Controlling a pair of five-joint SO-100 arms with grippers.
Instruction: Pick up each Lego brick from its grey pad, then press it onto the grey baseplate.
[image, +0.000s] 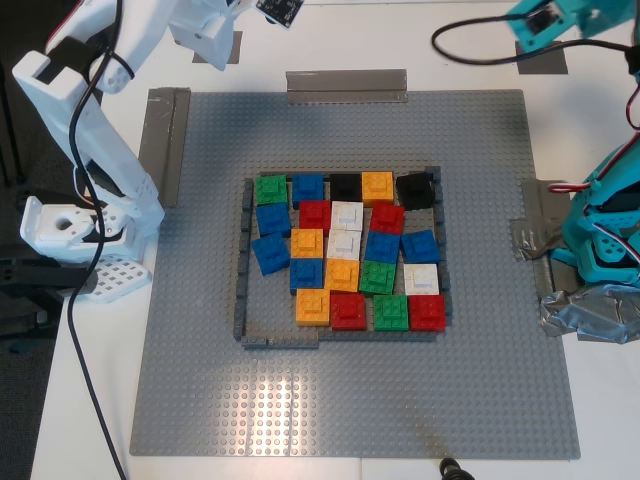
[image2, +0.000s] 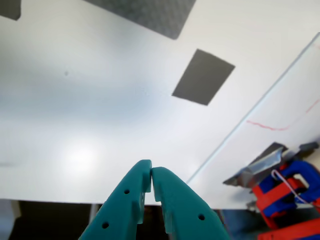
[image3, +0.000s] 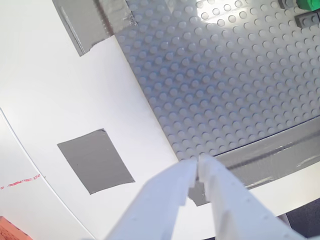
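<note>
Inside the grey baseplate's (image: 200, 330) dark frame (image: 241, 290) sit the orange (image: 377, 186) and black (image: 345, 186) bricks among others. My first hand (image2: 151, 176) and second hand (image3: 197, 170) closed, empty, above bare grey pads (image2: 203, 76) (image3: 95, 160); arms cropped.

The baseplate (image: 350, 400) lies flat on the desk (image: 90, 400) and fills the middle of the exterior view. A low frame (image: 241, 290) stands on the baseplate near its centre. Inside the frame, the bricks (image: 345, 255) sit packed side by side in rows. Tape strips (image: 346, 86) hold the baseplate's edges to the desk: one at the far edge, one at the exterior view's left, one at its right. One arm stands beside the baseplate at the exterior view's left, the other at its right. In each wrist view, a pad (image2: 203, 76) (image3: 95, 160) lies on the desk beyond the end effector, apart from the baseplate.
</note>
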